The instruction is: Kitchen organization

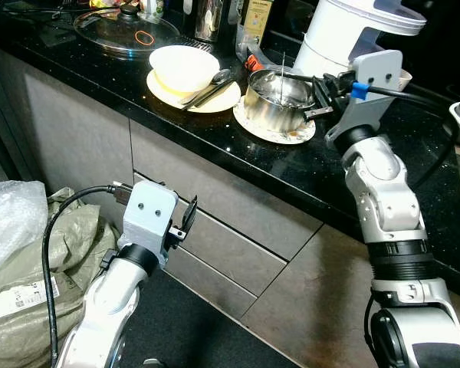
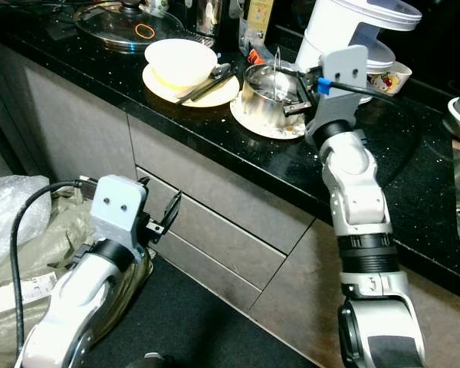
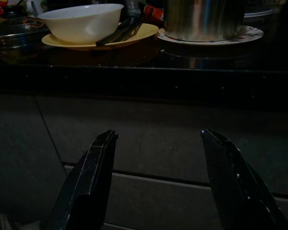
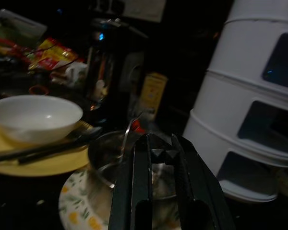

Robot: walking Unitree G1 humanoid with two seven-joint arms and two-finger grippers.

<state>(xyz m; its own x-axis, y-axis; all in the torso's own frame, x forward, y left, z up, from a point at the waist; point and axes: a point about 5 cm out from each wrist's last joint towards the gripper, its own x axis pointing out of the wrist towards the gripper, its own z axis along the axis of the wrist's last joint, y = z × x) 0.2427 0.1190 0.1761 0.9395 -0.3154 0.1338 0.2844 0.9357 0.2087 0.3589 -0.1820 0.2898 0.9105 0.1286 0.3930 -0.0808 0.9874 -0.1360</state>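
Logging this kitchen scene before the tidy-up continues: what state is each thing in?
Left end effector: open, low before the drawer fronts.
Right end effector: shut, above the steel pot.
Steel pot: uncovered, upright on a patterned plate.
White bowl: upright on a yellow plate.
Drawers: closed.
Glass lid: lying on the counter.

Your two head views are bright and sharp, lit from above: the black tabletop (image 1: 307,165) glints with specks, and the steel pot (image 1: 277,93) and glass lid (image 1: 126,29) carry glare. Both wrist views are dim. In the right wrist view the pincer's fingers (image 4: 144,191) are a sharp silhouette, and the white bowl (image 4: 36,117) looks soft.
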